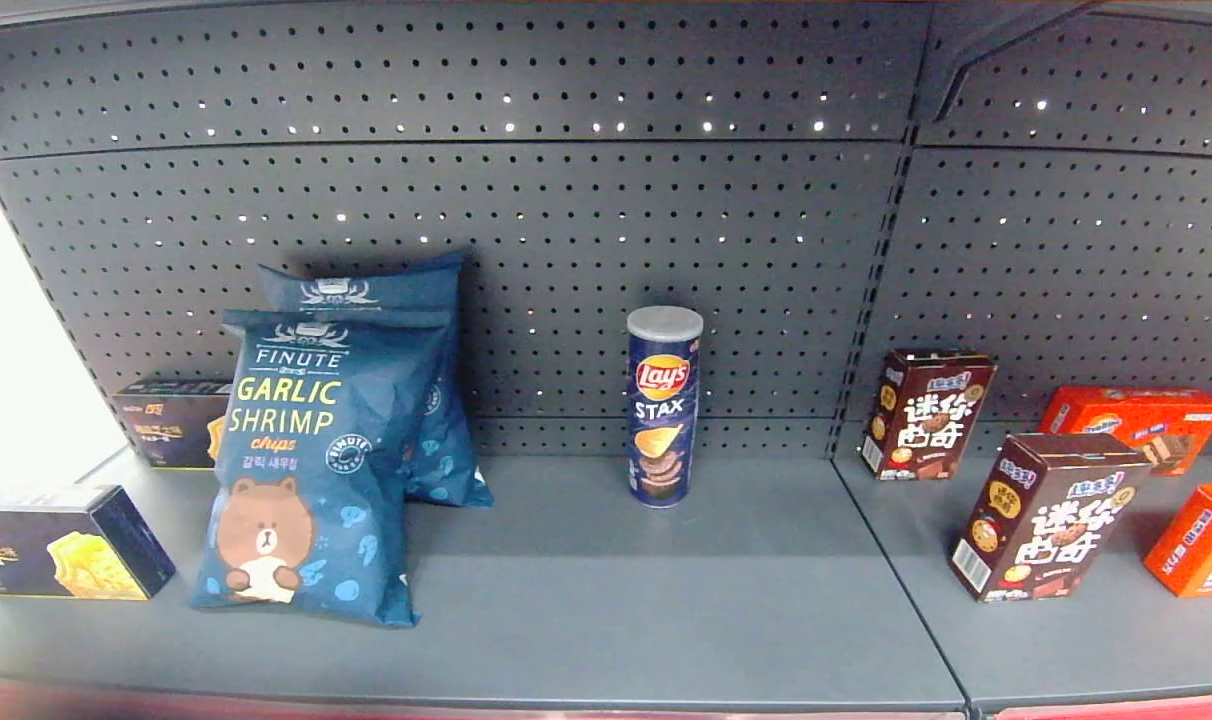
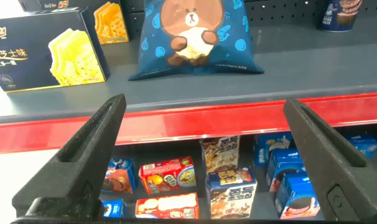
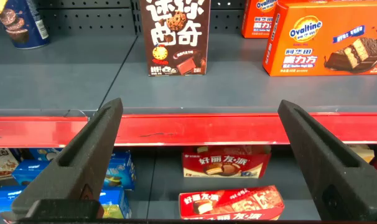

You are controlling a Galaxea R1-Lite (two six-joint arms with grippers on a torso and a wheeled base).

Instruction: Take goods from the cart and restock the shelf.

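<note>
Your left gripper [image 2: 204, 109] and right gripper [image 3: 200, 106] faced the shelf [image 1: 606, 600] front, fingers spread wide, holding nothing. Bare room lay between the chip bags [image 1: 311, 470] and the upright can [image 1: 663, 405]. Had you swung stock in carelessly there, you'd likely have toppled that can.

Rear chip bag [image 1: 396, 285]: mostly hidden behind front chip bag [image 1: 316, 470].
Back dark box [image 1: 171, 420]: right end covered by that bag.
Front orange box [image 1: 1204, 540]: cut by the edge.
Chip can [image 2: 341, 12]: wholly in view.
Lower-shelf boxes [image 3: 226, 167]: tops behind red shelf lip [image 3: 195, 127].
</note>
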